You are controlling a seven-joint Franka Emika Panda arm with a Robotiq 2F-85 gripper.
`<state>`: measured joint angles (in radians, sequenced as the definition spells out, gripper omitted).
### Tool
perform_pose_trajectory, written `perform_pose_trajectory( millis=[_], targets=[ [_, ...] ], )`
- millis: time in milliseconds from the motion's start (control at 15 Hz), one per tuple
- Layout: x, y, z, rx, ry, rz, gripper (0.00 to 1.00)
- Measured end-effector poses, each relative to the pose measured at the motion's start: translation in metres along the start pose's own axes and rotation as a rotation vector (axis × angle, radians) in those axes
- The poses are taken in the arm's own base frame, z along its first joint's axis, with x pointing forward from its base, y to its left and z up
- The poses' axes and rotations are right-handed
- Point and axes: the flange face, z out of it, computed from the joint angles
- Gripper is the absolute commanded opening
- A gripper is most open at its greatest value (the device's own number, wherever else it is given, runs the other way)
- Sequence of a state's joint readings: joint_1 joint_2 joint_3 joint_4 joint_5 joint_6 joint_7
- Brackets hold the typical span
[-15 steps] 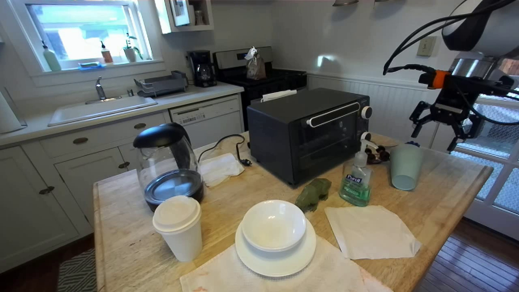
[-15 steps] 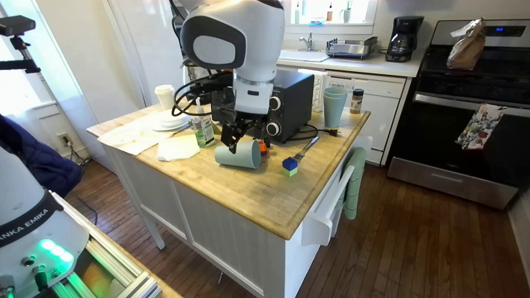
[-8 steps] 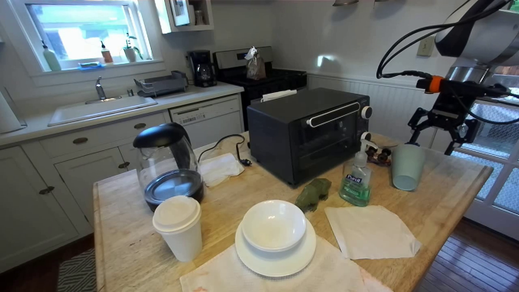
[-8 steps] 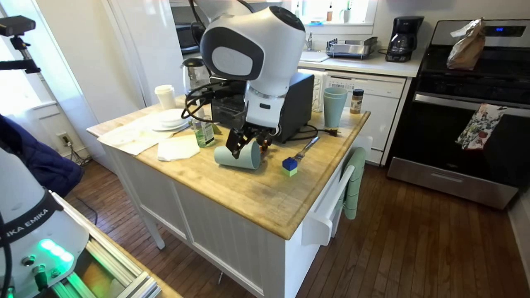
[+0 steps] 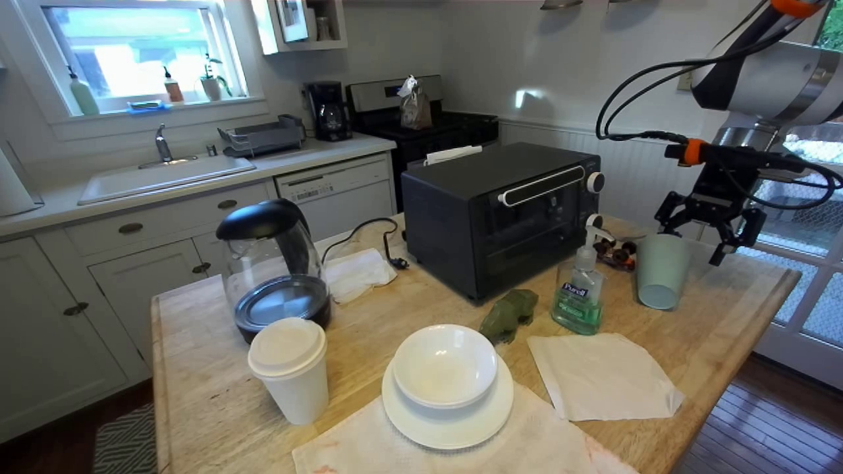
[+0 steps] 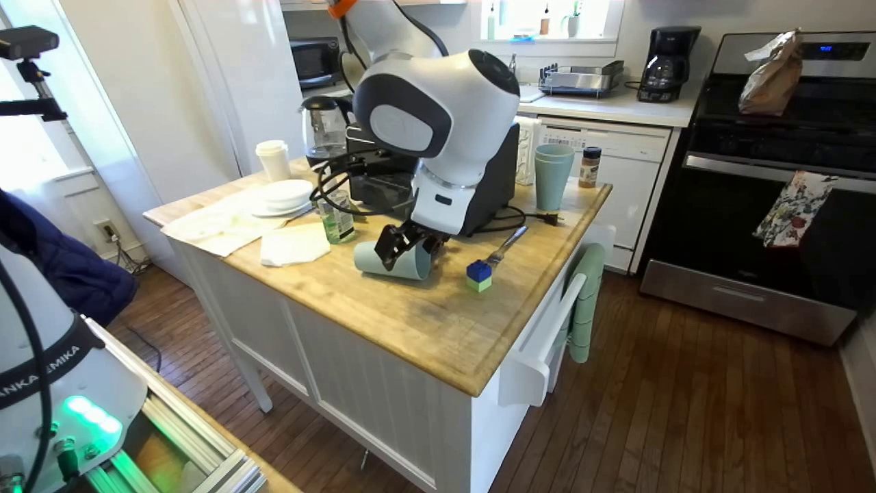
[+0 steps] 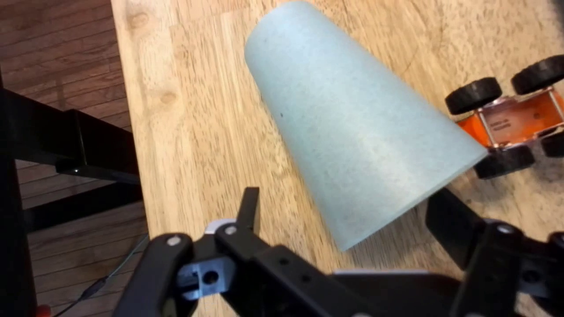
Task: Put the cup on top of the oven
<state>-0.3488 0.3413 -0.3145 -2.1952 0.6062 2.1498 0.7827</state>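
The cup, a pale blue-green tumbler, lies on its side on the wooden table in both exterior views (image 5: 662,270) (image 6: 375,261). In the wrist view the cup (image 7: 352,119) has its wide rim toward my gripper. My gripper (image 5: 693,245) is open and low over the rim end, also in an exterior view (image 6: 412,255). In the wrist view the gripper (image 7: 346,200) has one finger left of the cup, apart from it. The right fingertip is at the rim, partly hidden; contact cannot be told. The black oven (image 5: 500,217) stands beside the cup, partly behind the arm in an exterior view (image 6: 503,161).
An orange toy car (image 7: 515,121) lies close beside the cup's rim. A pump bottle (image 5: 578,299) stands between cup and oven. A blue-green block (image 6: 479,275) and a fork (image 6: 506,246) lie nearby. Stacked blue-green cups (image 6: 553,178) stand upright behind. The table edge (image 7: 132,119) is near.
My gripper has come down and moved over the rim end of the cup, its fingers staying apart. The cup has hardly moved.
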Motion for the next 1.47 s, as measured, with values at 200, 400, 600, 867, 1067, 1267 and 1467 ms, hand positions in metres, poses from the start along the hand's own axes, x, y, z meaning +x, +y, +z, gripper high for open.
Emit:
perform_pose_trajectory(
  millis=[200, 400, 600, 867, 1067, 1267, 1467],
  targets=[
    [0.002, -0.003, 0.007, -0.021, -0.046, 0.025, 0.45],
    [0.0, -0.006, 0.01, -0.034, -0.084, 0.048, 0.25],
    [-0.004, -0.009, 0.007, -0.042, -0.102, 0.062, 0.04],
    [-0.01, -0.014, 0.002, -0.051, -0.117, 0.065, 0.01],
    [-0.019, -0.017, -0.001, -0.062, -0.129, 0.062, 0.02],
    [-0.033, -0.02, -0.006, -0.075, -0.129, 0.039, 0.02],
    [-0.053, -0.023, -0.017, -0.095, -0.063, -0.035, 0.02]
  ],
)
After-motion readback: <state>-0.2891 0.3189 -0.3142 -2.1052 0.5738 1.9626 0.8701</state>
